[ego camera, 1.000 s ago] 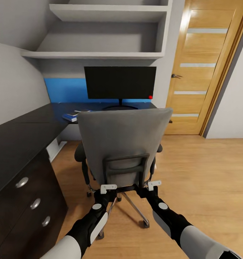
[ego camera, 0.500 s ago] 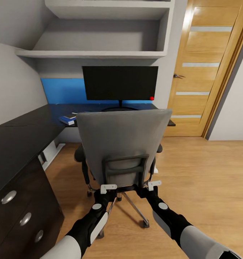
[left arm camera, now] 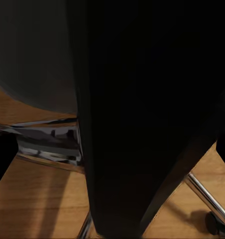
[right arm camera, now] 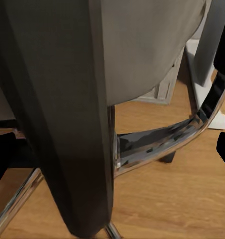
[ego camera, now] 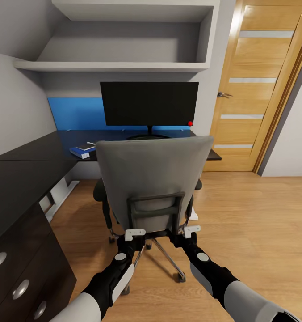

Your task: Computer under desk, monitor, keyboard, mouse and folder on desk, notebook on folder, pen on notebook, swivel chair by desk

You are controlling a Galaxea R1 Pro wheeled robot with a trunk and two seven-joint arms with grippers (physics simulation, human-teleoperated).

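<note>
Left tool [ego camera: 134, 236]: at swivel chair [ego camera: 154, 179] back frame, grip unclear
Right tool [ego camera: 186, 232]: same, unclear
Monitor [ego camera: 149, 103]: surface [ego camera: 35, 154] rear edge
Folder [ego camera: 81, 152]: surface, left of chair

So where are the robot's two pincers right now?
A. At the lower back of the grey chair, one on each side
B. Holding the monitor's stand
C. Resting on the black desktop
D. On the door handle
A. In the head view the left pincer and the right pincer sit at the bottom of the swivel chair backrest, either side of its black frame, facing the monitor on the desk.
</note>
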